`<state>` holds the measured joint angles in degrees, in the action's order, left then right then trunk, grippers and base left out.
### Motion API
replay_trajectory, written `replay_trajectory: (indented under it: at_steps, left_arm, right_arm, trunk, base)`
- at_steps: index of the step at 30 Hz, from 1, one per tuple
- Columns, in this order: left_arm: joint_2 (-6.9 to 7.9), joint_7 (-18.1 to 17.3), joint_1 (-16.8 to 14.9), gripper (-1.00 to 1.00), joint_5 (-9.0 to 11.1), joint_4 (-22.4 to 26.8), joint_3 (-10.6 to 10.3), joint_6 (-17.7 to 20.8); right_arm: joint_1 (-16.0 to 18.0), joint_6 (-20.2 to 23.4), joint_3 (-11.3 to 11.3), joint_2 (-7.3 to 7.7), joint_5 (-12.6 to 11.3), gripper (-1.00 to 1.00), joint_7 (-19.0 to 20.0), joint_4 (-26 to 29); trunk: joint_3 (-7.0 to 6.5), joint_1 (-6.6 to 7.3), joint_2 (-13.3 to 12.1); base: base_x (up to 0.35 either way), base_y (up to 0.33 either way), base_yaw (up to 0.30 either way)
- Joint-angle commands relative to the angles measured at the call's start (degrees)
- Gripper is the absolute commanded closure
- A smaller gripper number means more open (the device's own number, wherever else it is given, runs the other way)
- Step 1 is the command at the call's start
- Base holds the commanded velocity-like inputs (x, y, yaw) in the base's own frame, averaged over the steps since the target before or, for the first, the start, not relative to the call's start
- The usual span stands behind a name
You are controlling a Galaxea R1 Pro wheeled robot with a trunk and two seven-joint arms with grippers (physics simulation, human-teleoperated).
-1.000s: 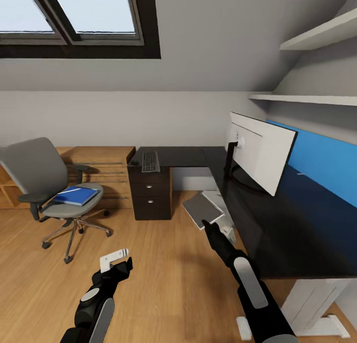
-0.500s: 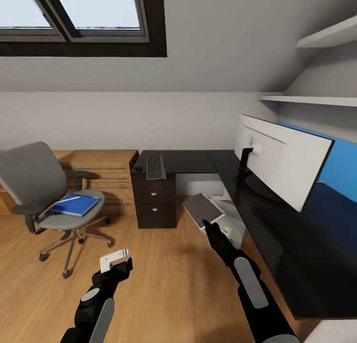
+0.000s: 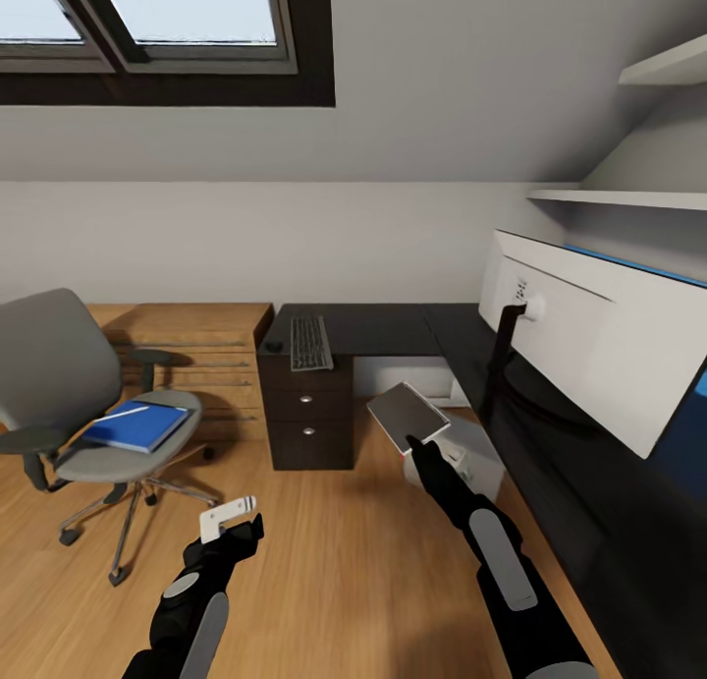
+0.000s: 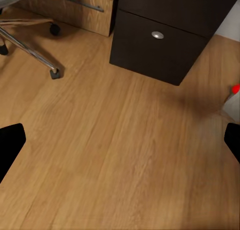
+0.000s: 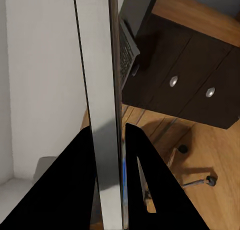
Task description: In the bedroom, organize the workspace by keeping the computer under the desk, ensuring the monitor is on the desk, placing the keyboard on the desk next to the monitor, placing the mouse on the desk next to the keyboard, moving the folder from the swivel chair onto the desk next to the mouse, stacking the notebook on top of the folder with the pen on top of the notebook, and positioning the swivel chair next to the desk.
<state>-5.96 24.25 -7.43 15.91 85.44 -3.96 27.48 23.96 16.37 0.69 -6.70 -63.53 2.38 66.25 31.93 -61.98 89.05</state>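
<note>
While the right gripper [image 3: 409,445] pinches one notebook [image 3: 407,416]: left gripper [image 3: 231,518] spread, empty
Chair: one folder [image 3: 135,425], one pen [image 3: 118,414]
Desk: one monitor [image 3: 589,340], one keyboard [image 3: 310,341]

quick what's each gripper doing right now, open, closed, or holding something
Left gripper: open, nothing between its fingers.
Right gripper: shut on the small thin grey notebook.

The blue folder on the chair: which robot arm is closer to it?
Left. The left tool hangs over the floor just in front of the swivel chair where the folder lies. The right tool, gripping the notebook, is by the desk.
</note>
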Motion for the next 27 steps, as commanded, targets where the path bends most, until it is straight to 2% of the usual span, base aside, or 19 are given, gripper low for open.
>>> replay_trajectory:
  at_steps: [1,6,8,12,14,19,27]
  left_arm:
    - [0.01,0.5,0.0,-1.0,0.6,0.1,-0.1,0.1]
    - [-0.01,0.5,0.0,-1.0,0.5,0.0,-0.2,0.0]
    - [-0.67,0.6,0.6,-1.0,0.8,0.7,0.1,0.0]
    - [-1.01,0.6,1.9,-1.0,0.7,1.5,0.2,-0.1]
    - [-1.27,0.5,2.5,-1.0,0.7,1.4,0.3,-0.1]
    - [-1.46,0.4,4.2,-1.0,0.7,1.8,0.4,-0.1]
    - [-1.51,0.4,4.5,-1.0,0.8,1.8,0.4,-0.1]
  right_arm:
    - [0.0,0.2,-0.1,0.04,-0.4,1.0,0.2,0.0]
    - [-0.1,0.1,-0.1,1.07,-0.4,1.0,0.2,0.4]
    - [-0.8,0.4,0.3,1.73,-0.5,1.0,-0.6,-0.3]
    - [-1.2,0.3,0.0,1.37,-1.3,1.0,-0.5,-0.4]
    - [-1.2,0.3,0.0,1.23,-0.6,1.0,-0.4,-0.3]
    - [-1.6,0.4,0.0,2.0,1.3,1.0,-0.2,0.0]
    - [-1.7,0.4,0.0,2.04,1.8,1.0,0.1,0.1]
  trunk:
    - [0.06,-0.03,0.0]
    - [0.06,-0.03,0.0]
    - [0.06,-0.03,0.0]
    - [0.06,-0.03,0.0]
    - [0.06,-0.03,0.0]
    - [0.06,-0.03,0.0]
    - [0.06,-0.03,0.0]
  base:
    - [0.325,0.004,0.0]
    - [0.327,0.001,0.0]
    - [0.0,0.0,0.0]
    - [0.0,0.0,0.0]
    - [0.0,0.0,0.0]
    - [0.04,0.005,0.0]
    - [0.29,0.081,0.0]
